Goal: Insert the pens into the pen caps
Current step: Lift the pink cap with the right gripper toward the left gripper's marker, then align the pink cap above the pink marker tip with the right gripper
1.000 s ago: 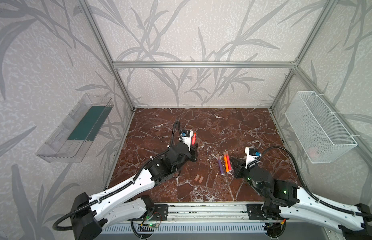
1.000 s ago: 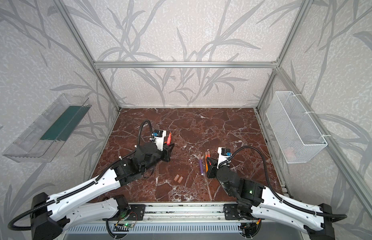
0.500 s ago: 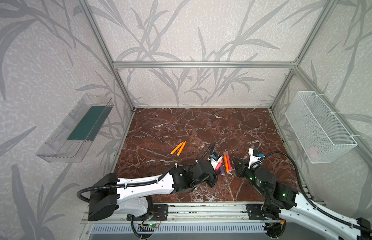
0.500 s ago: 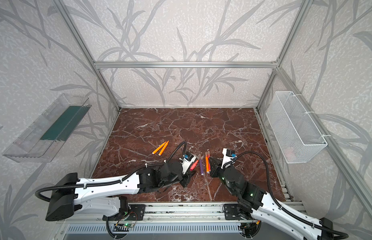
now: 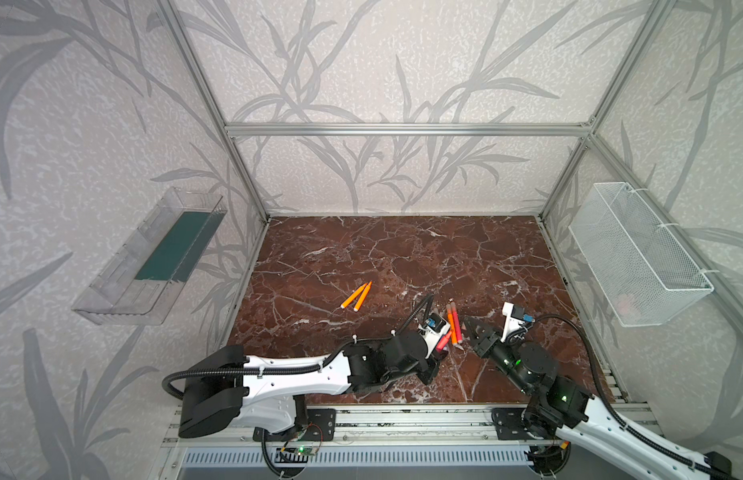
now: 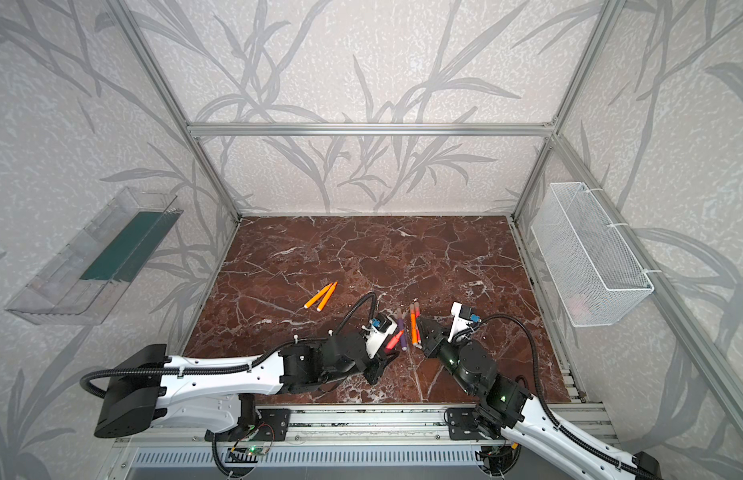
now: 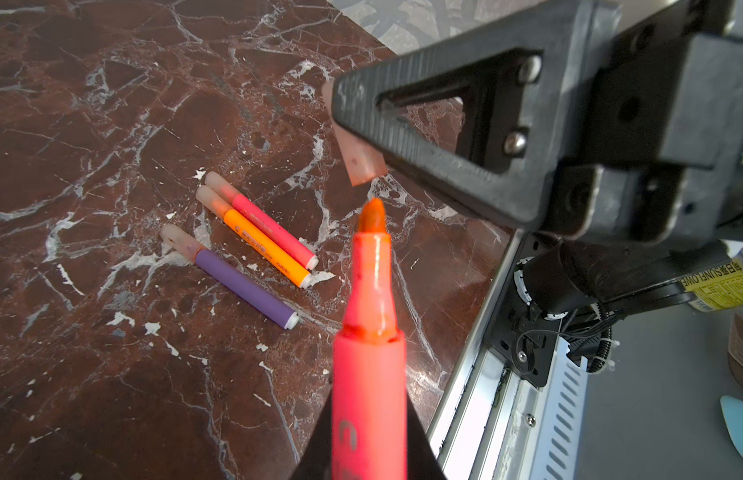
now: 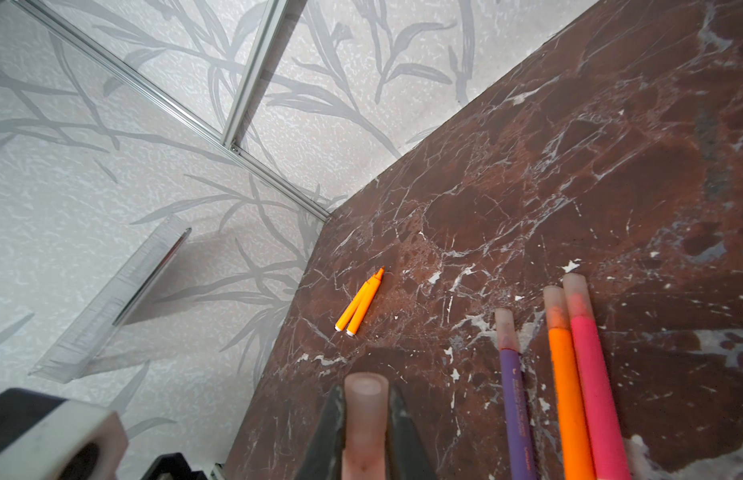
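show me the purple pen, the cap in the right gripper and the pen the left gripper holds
purple pen [image 7: 245, 286], left wrist view, middle of its barrel
pen cap [image 8: 365, 415], right wrist view, its side wall
red-pink pen [image 7: 369, 395], left wrist view, barrel behind the tip

Veined marble tabletop [image 5: 361, 249] in a leaf-papered, aluminium-framed cell.
The red-brown tabletop lies beneath the left gripper [image 5: 438, 353] and right gripper [image 5: 471, 326]. A clear wall tray [image 5: 112, 299] with a dark green insert [image 5: 174, 245] hangs higher up, well off the left gripper's outer side, and a white wire basket [image 5: 635, 257] hangs well off the right gripper's outer side. A slotted aluminium rail [image 5: 403, 415] runs behind both, and the frame's crossbar [image 5: 403, 129] spans far ahead.
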Tool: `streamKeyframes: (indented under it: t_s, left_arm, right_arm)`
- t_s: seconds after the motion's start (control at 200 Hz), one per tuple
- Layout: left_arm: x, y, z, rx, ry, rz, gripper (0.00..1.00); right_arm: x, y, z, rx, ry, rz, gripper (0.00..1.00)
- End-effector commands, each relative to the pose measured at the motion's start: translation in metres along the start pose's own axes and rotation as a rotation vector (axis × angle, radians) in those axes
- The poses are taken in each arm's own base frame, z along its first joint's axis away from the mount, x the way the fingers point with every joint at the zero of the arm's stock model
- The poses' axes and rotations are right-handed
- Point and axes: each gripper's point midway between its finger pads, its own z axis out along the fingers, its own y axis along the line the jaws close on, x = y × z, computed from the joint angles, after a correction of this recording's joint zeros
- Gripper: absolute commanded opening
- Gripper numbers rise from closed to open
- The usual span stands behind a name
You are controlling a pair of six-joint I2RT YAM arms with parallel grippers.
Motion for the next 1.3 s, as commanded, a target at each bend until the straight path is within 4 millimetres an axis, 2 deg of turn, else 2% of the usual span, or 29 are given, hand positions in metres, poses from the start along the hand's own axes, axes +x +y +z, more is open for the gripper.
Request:
streamKeyframes:
  t_s: [0.0, 0.375, 0.915, 1.294]
  left_arm:
    - [-0.001, -0.005, 0.004, 0.021, -0.028, -0.019, 0.0]
    - [-0.003, -0.006, 0.013, 0.005, -0.042, -0.038, 0.0]
    - [-0.003, -0.011, 0.016, 0.015, -0.041, -0.027, 0.0]
    - [-0.004, -0.008, 0.02, -0.014, -0.041, -0.014, 0.0]
  right_arm:
    - [-0.007, 0.01, -0.002, -0.083, -0.047, 0.086, 0.06]
    - [-0.005, 0.029, -0.006, -0.191, -0.017, 0.167, 0.02]
    - [-0.006, 0.035, -0.003, -0.207, -0.017, 0.176, 0.0]
    - [0.002, 0.036, 0.002, -0.21, 0.018, 0.193, 0.0]
